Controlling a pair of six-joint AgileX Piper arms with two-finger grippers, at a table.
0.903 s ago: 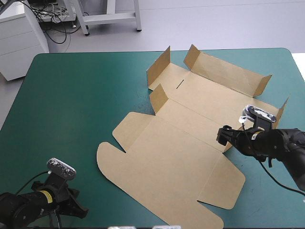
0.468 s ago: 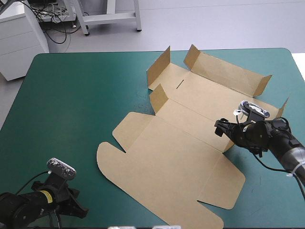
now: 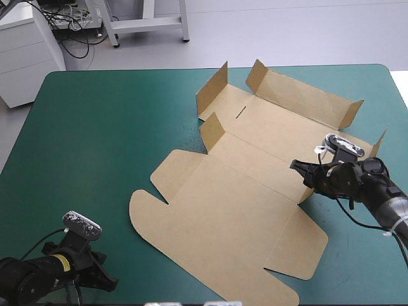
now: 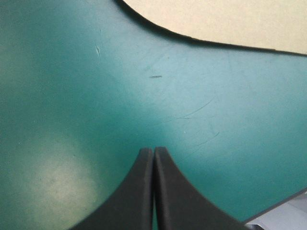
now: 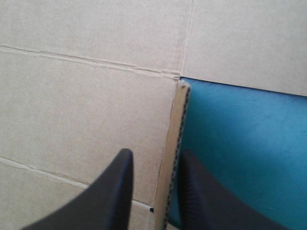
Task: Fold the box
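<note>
**Right gripper.** The right gripper (image 5: 156, 152) stands astride the upright edge of a small flap (image 5: 173, 134) on the box's (image 3: 236, 204) right side. Its fingers are still partly open, closing on the board. The outer finger lies against the flap. A clear gap shows at the inner finger, so I judge the board not yet gripped.

**Change noted.** Against the earlier high views, this gripper has shifted a little toward the table's (image 3: 95, 127) far edge and its wrist has turned. It has thereby settled onto the flap, where before it sat just short of it. The box's outline has not altered, and no panel has yet been lifted or creased further.

**Meaning for the task.** In my judgement the arm has finished its approach and is taking hold. The fold itself has not begun. The next move would be to swing this flap, or the wall it belongs to, inward. Until the fingers close the board could slip out.

**Left gripper.** The left gripper (image 4: 153, 149) is closed on nothing, its fingers meeting in a point. It is low over bare cover at the table's near-left corner, well apart from the box.

**Box position.** It lies mostly flat, running from mid-table toward the near edge and the right edge.

**Count.**
- Box: one.
- Grippers: two.
- Flap between the fingers: one.
- Other flaps standing: I make out five, all on the half nearer the far edge.
</note>
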